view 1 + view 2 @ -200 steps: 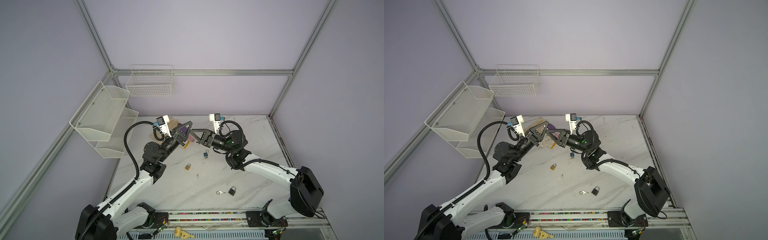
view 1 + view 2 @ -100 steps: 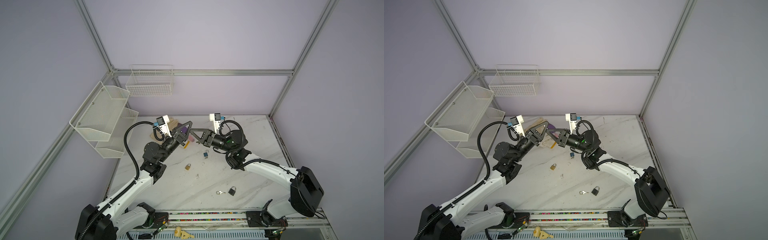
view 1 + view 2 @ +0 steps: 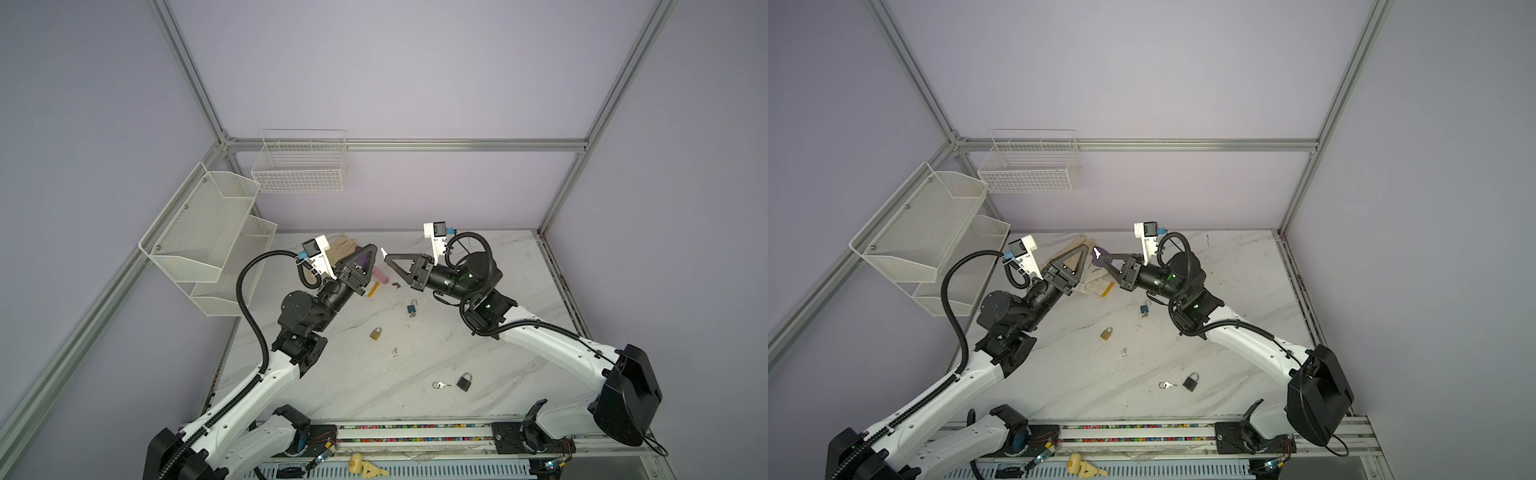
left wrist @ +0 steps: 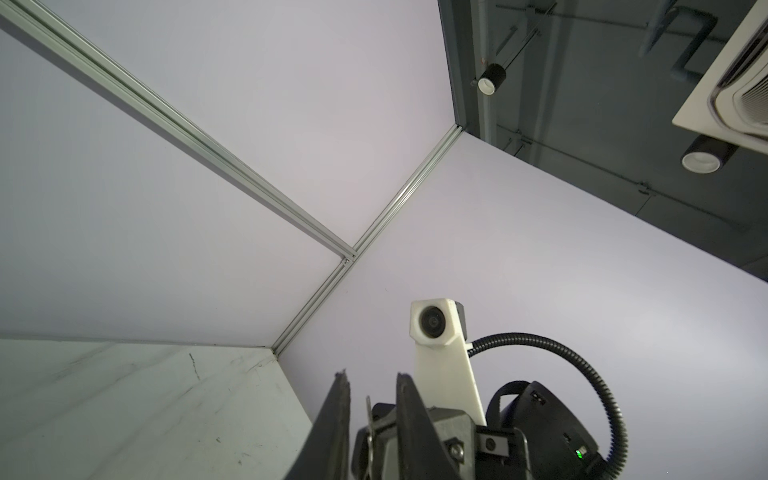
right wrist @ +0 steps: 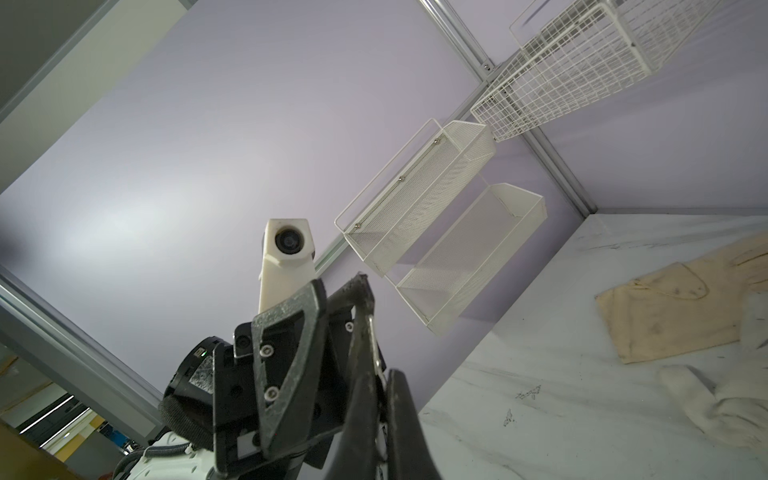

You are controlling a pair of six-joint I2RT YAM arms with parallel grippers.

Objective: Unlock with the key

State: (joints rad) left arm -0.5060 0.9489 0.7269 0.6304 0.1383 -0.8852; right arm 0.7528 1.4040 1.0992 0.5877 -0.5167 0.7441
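Observation:
Both arms are raised tip to tip above the back of the table. A small silver key [image 3: 383, 252] [image 3: 1097, 252] sticks out between them. My right gripper [image 3: 387, 257] [image 3: 1101, 260] [image 5: 381, 374] is shut on the key [image 5: 376, 358]. My left gripper [image 3: 374, 250] [image 3: 1088, 250] [image 4: 370, 376] stands slightly open and empty, just clear of the key. On the table below lie a blue padlock [image 3: 411, 308] [image 3: 1144, 309], a brass padlock [image 3: 375, 333] [image 3: 1106, 333] and a black padlock [image 3: 464, 381] [image 3: 1190, 381].
A ringed key [image 3: 440, 385] [image 3: 1167, 385] lies beside the black padlock. Gloves [image 3: 345, 243] [image 5: 665, 316], a pink cylinder [image 3: 380, 275] and a yellow piece [image 3: 372, 289] sit at the back. Mesh shelves [image 3: 199, 237] and a wire basket [image 3: 299, 166] hang on the walls.
My right gripper has closed onto the key. My left gripper, shut before, has opened a little. Neither arm has shifted much.

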